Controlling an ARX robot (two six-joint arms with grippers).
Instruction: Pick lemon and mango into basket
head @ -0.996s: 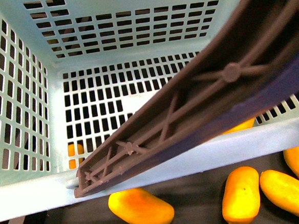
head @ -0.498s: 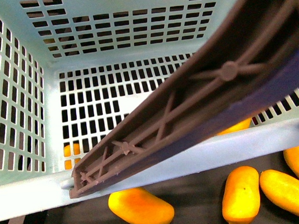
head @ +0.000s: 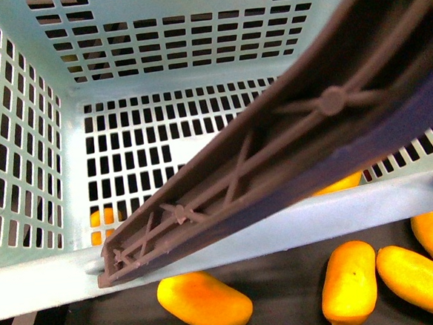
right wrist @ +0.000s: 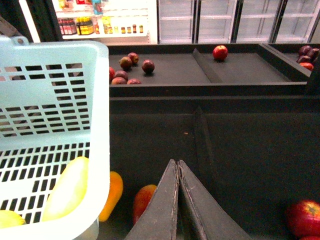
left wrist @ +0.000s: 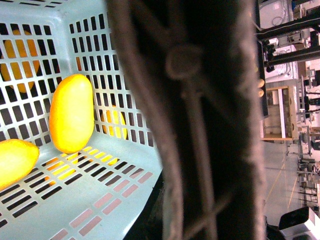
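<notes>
Close to your right wrist cam, the right gripper point(right wrist: 178, 172) has its fingers pressed together, holding nothing, over the dark shelf point(right wrist: 240, 140). Beside it, the basket point(right wrist: 97, 100) holds the mango point(left wrist: 71, 113) and the lemon point(left wrist: 15, 161). Farther back, red fruit point(right wrist: 220, 52). Left gripper: can't tell.
</notes>
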